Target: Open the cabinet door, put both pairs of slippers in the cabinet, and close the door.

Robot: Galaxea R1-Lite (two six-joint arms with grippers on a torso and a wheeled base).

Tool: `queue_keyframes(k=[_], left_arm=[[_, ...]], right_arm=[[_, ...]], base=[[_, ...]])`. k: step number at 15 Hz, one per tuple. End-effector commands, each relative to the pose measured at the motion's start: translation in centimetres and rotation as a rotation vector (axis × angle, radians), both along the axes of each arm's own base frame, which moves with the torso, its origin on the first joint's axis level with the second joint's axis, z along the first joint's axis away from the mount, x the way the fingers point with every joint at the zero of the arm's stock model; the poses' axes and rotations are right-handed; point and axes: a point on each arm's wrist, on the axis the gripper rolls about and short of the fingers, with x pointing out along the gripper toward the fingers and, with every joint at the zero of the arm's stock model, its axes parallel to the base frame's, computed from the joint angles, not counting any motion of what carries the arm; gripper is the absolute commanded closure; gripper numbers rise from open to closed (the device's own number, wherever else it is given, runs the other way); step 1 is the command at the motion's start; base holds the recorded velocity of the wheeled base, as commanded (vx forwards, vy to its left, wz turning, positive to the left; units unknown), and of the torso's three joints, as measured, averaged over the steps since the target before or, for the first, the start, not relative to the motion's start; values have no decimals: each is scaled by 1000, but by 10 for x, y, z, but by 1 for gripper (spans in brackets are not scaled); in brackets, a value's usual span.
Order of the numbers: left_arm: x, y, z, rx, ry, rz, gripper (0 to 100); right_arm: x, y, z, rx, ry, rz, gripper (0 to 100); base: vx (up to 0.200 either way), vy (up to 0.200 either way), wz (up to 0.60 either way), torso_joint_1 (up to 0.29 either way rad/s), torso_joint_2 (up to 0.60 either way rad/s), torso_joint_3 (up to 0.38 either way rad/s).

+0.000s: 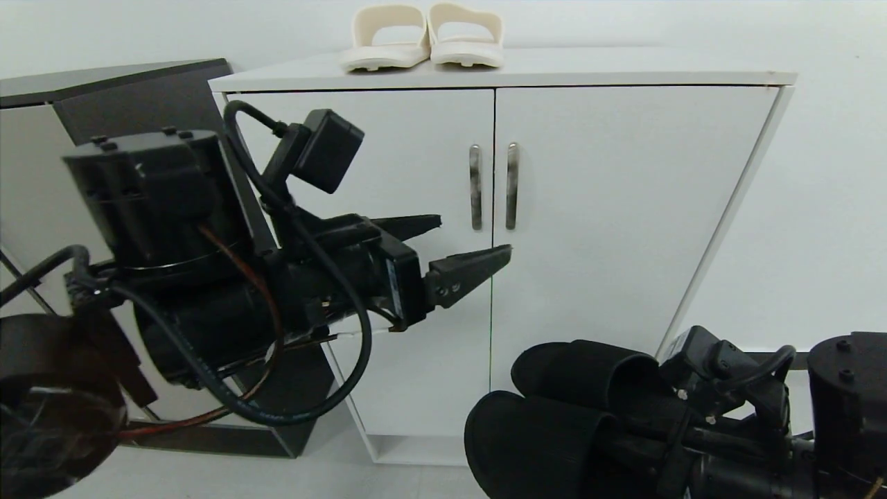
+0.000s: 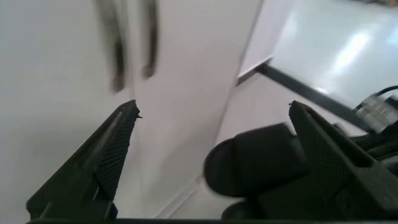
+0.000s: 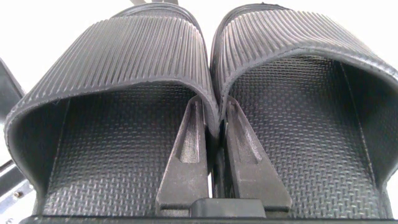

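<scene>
**Head view.** A white cabinet point(image 1: 721, 77) stands against the wall with its left door point(image 1: 409, 145) and right door point(image 1: 624, 208) both shut. Two upright metal handles point(image 1: 475, 187) sit side by side at the middle seam. A pair of cream slippers point(image 1: 423, 38) rests on the top surface, above the left door and near the seam, with the toes toward the viewer. The left gripper point(image 1: 475, 235) hangs in front of the left door, just below the handles. Its fingers are spread apart and hold nothing, and the nearer fingertip crosses the seam line. Low at the right, the right arm point(image 1: 734, 409) carries a pair of black slippers point(image 1: 554, 416) in front of the bottom of the right door, clear of the floor point(image 1: 277, 478). A dark grey unit point(image 1: 138, 83) stands beside the cabinet on the left.

**Left wrist view.** The two textured fingers point(image 2: 106, 162) stand wide apart, with the cabinet door behind them and the handles blurred above. Both black slippers show farther off, between the fingers.

**Right wrist view.** The right gripper point(image 3: 214, 162) reaches into the black pair with one finger point(image 3: 186, 155) inside each slipper. The fingers are closed on the two adjoining side walls and pinch them together.
</scene>
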Motion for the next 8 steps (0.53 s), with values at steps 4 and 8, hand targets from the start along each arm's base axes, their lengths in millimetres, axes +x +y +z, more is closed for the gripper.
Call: queue_keyframes(k=[4,8], left_arm=[[30,-30,12,-86,165,-232,0],[37,-36,23,-160,254,-279,0]], right_arm=[[1,1,-2,-9,0,2,100],[0,1,-1,-8,-1,4,100]], base=[[0,0,0,0,0,0],[0,0,0,0,0,0]])
